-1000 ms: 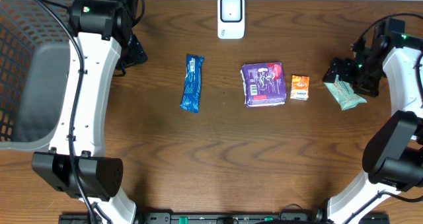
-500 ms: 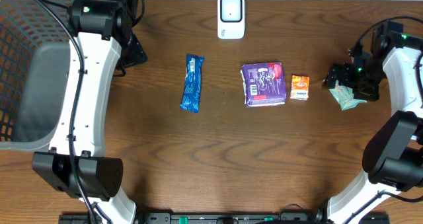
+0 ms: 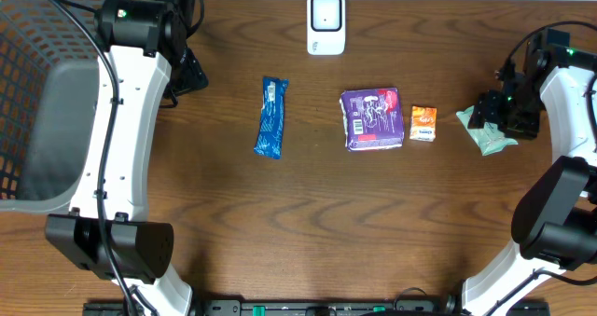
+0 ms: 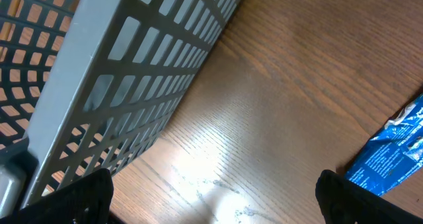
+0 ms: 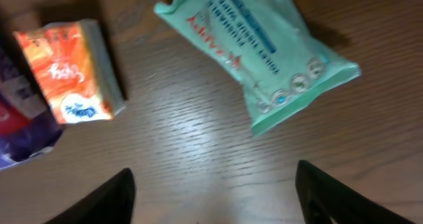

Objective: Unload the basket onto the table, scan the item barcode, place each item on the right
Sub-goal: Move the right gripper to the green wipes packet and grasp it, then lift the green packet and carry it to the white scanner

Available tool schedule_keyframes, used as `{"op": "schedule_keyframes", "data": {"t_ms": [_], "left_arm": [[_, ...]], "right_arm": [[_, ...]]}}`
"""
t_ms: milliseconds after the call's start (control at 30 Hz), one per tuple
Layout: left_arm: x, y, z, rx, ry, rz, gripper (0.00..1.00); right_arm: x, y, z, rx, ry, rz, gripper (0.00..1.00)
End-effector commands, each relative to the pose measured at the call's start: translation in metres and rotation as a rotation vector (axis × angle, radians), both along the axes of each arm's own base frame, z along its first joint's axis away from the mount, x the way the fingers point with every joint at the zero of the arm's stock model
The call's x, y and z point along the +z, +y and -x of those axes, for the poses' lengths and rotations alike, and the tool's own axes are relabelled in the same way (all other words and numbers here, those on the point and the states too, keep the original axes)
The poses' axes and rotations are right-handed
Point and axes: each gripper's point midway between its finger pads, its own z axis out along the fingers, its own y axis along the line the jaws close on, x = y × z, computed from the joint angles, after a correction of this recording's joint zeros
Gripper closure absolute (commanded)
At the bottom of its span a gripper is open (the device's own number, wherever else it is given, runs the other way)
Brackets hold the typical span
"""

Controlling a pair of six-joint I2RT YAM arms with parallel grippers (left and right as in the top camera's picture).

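A grey mesh basket [image 3: 28, 36] stands at the bench's left edge, with the left arm [image 3: 121, 139] reaching up alongside it toward the far-left corner. The left gripper [image 4: 218, 201] hangs over bare wood just beside the basket wall, its jaws spread wide with nothing between them; in the left wrist view the end of a blue wrapper shows at the right edge. That blue snack bar [image 3: 270, 117] lies lengthwise left of the bench's middle, well apart from the basket. At the middle of the far edge sits the white barcode scanner [image 3: 326, 22], upright and alone. Right of centre lies a flat purple packet [image 3: 372, 118], and just beside it on its right a small orange box [image 3: 423, 123]; whether the two touch I cannot tell. Farther right, near the right edge, a mint-green pouch [image 3: 485, 134] lies flat on the wood, printed face up and set at a slant, well apart from the scanner. The right gripper [image 5: 221, 197] hovers at this pouch, partly covering it from overhead; its jaws stand apart over bare wood, the pouch ahead of the fingertips and not pinched.
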Motion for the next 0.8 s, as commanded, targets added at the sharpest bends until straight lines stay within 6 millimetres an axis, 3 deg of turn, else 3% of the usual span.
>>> {"op": "schedule_keyframes", "data": {"t_ms": [0,433,567,767], "left_arm": [[-0.003,0.002,0.001,-0.002,0.014,-0.006,0.02],[-0.002,0.002,0.001,-0.002,0.014,-0.006,0.02],[-0.003,0.002,0.001,-0.002,0.014,-0.006,0.02],[-0.003,0.002,0.001,-0.002,0.014,-0.006,0.02]], "right_arm": [[-0.008,-0.021,0.003,0.007,0.044,0.121,0.21],[-0.048,-0.030,-0.017,0.098,0.060,0.156,0.35],[-0.064,-0.032,-0.025,0.108,0.056,0.156,0.51],[-0.092,-0.032,-0.029,0.110,0.081,0.140,0.55]]}}
